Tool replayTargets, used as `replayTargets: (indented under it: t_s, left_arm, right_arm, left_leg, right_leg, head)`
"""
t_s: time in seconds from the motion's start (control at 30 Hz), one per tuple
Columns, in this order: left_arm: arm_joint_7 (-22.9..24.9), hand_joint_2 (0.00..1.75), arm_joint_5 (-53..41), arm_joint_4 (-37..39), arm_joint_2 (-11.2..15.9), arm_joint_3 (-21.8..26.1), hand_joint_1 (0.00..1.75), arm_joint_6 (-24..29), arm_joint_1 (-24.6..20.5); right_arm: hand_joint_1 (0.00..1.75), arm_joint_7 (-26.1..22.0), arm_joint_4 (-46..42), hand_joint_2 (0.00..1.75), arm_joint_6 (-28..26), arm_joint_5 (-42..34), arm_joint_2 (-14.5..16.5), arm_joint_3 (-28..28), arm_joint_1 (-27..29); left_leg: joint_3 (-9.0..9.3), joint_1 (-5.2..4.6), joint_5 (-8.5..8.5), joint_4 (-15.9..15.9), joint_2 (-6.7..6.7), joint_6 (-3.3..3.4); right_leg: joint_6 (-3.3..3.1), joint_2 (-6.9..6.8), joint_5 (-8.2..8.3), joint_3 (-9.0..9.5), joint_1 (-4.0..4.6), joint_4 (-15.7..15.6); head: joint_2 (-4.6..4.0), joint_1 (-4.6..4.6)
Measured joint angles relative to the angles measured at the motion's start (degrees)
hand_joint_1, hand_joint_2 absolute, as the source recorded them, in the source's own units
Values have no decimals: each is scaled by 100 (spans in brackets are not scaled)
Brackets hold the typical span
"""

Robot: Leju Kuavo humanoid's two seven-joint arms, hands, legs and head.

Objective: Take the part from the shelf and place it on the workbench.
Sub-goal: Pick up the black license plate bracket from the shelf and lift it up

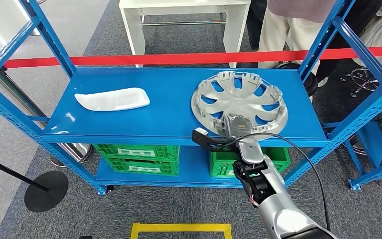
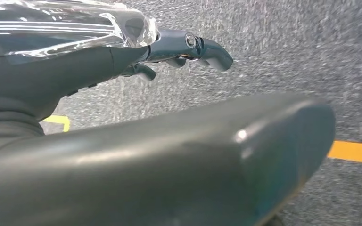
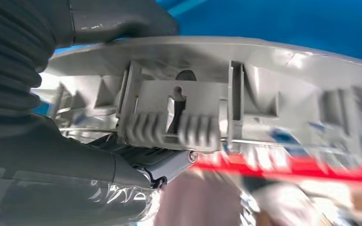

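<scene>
A silver wheel cover (image 1: 238, 99) lies on the right half of the blue shelf's top board (image 1: 169, 114), inner side up. My right hand (image 1: 234, 130) is at its near rim. In the right wrist view my right hand (image 3: 52, 155) grips the wheel cover (image 3: 273, 89) by the rim, the thumb (image 3: 118, 21) on one face and the fingers (image 3: 165, 165) on the other. A white moulded part (image 1: 113, 98) lies on the board's left half. My left hand (image 2: 122, 56) hangs over grey carpet, its fingers (image 2: 207, 49) stretched out and holding nothing.
Blue uprights frame the shelf at both ends. Green crates (image 1: 139, 154) stand on the lower board. Behind the shelf run a red barrier tape (image 1: 179, 59), a white table (image 1: 179, 10) and people (image 1: 288, 25). A stanchion base (image 1: 45, 191) and yellow floor tape (image 1: 179, 229) lie near me.
</scene>
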Motion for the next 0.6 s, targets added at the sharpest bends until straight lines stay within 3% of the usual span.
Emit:
replayTargets:
  t_s: [0.13,0.3,0.43,0.6]
  left_arm:
    - [-154,0,-48,-1,-5,14,0,46,0]
    - [-294,0,-121,-3,-5,19,0,166,0]
    - [-321,0,-143,-3,-1,35,0,287,0]
    - [-349,0,-161,-5,1,74,0,381,2]
  right_arm:
    - [175,-588,-28,175,-662,-143,94,-4,15]
    - [175,-1609,-185,175,-1325,-867,218,-154,85]
    - [175,-2455,-421,175,-1427,-1634,324,-367,185]
    - [175,-2962,-891,175,-1191,-2376,391,-494,363]
  left_leg:
    - [-5,0,0,0,0,0]
    - [-7,0,0,0,0,0]
    - [-8,0,0,0,0,0]
    - [-10,0,0,0,0,0]
  right_leg:
    - [0,0,0,-5,0,0]
    - [0,0,0,-7,0,0]
    - [0,0,0,-8,0,0]
    - [0,-1,0,-9,0,0]
  head:
    - [0,0]
    - [1,0]
    - [0,-1]
    - [0,0]
